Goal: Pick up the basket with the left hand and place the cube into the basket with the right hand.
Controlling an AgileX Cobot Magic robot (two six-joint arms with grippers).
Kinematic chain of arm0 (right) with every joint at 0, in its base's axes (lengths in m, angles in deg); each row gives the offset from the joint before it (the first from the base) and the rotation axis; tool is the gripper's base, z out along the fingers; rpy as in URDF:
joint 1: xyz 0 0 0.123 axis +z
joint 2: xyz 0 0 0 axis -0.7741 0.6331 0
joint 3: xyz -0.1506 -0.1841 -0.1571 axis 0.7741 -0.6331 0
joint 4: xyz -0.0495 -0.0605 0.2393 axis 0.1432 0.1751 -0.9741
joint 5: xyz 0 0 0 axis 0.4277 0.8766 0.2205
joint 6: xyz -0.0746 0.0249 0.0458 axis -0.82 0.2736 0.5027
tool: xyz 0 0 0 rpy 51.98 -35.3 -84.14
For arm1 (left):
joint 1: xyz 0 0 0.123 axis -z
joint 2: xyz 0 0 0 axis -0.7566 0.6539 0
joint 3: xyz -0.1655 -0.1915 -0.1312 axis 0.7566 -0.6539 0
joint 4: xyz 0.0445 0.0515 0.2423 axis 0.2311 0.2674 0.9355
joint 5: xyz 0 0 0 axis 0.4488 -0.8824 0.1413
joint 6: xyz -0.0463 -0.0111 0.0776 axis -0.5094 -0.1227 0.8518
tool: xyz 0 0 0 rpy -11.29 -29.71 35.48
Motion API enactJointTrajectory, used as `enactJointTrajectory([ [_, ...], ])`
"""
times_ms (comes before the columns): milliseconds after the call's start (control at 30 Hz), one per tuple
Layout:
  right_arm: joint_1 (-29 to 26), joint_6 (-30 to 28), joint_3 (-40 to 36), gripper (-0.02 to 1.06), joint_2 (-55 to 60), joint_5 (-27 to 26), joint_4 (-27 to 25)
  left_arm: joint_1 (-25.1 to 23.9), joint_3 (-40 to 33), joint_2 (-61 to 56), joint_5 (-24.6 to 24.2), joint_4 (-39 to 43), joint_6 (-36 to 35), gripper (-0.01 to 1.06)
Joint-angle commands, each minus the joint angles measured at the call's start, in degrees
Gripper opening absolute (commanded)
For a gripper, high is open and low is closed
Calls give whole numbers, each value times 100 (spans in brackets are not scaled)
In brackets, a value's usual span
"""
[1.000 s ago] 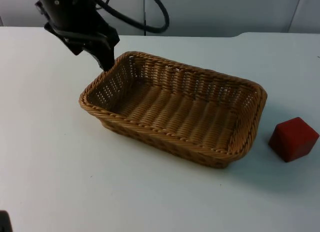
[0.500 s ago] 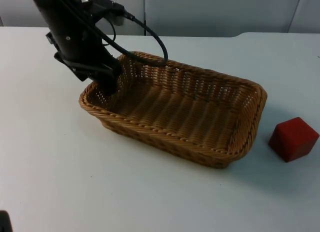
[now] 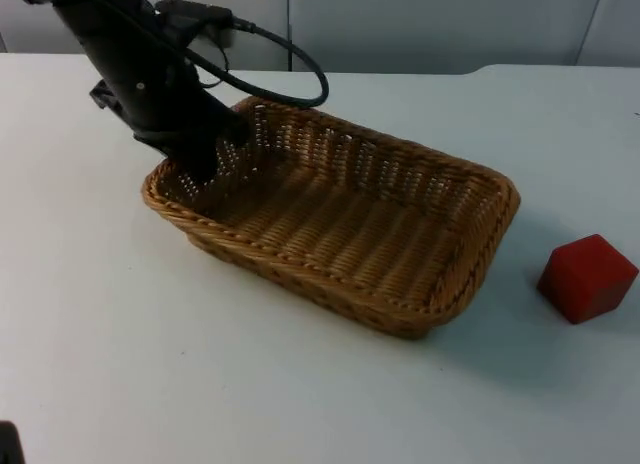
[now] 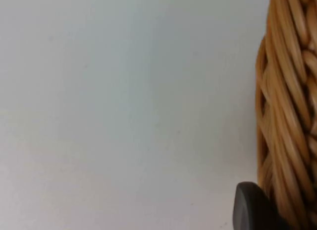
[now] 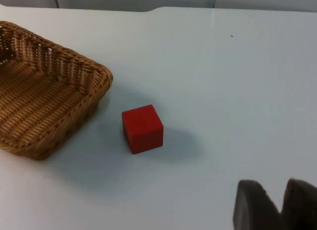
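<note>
Wicker basket [image 3: 330, 229] lies on the white table [image 3: 90, 324], long axis slanting; nothing inside it, woven floor bare. Red cube [image 3: 587, 277] sits on the table near the basket's right end, apart from it, not touching.

Left gripper [image 3: 205, 164] is at the basket's left short rim, fingers straddling the wall. In the left wrist view one fingertip [image 4: 250, 210] lies against the outer weave of the rim; jaws look closed on the rim.

Right gripper [image 5: 277, 205] hangs above the table, well apart from the cube, fingertips nearly together, holding nothing.
</note>
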Motion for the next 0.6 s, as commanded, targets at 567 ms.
enactJointTrajectory([
  [567,-20,0,-28,19,-22,-30,25,-479,259,-861,-850,-40,-2553,0],
])
